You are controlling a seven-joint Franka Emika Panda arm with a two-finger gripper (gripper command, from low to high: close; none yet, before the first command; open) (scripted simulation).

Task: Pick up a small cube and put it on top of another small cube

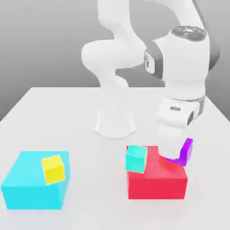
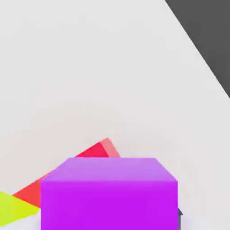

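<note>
The small purple cube (image 1: 185, 152) hangs tilted at the tip of my gripper (image 1: 176, 155), which is shut on it just above the right rear corner of the big red block (image 1: 157, 183). In the hand view the purple cube (image 2: 109, 193) sits very close, with a corner of the red block (image 2: 92, 152) behind it. A small teal cube (image 1: 135, 158) leans tilted at the red block's left top edge. A lime-yellow small cube (image 1: 54, 169) rests tilted on top of the big cyan block (image 1: 24, 191) on the exterior view's left.
The arm's white base (image 1: 115, 123) stands at the middle of the white table (image 1: 58, 117), behind the blocks. A lime-yellow patch (image 2: 13, 209) shows beside the purple cube in the hand view. The table's edge (image 2: 197, 49) meets dark floor.
</note>
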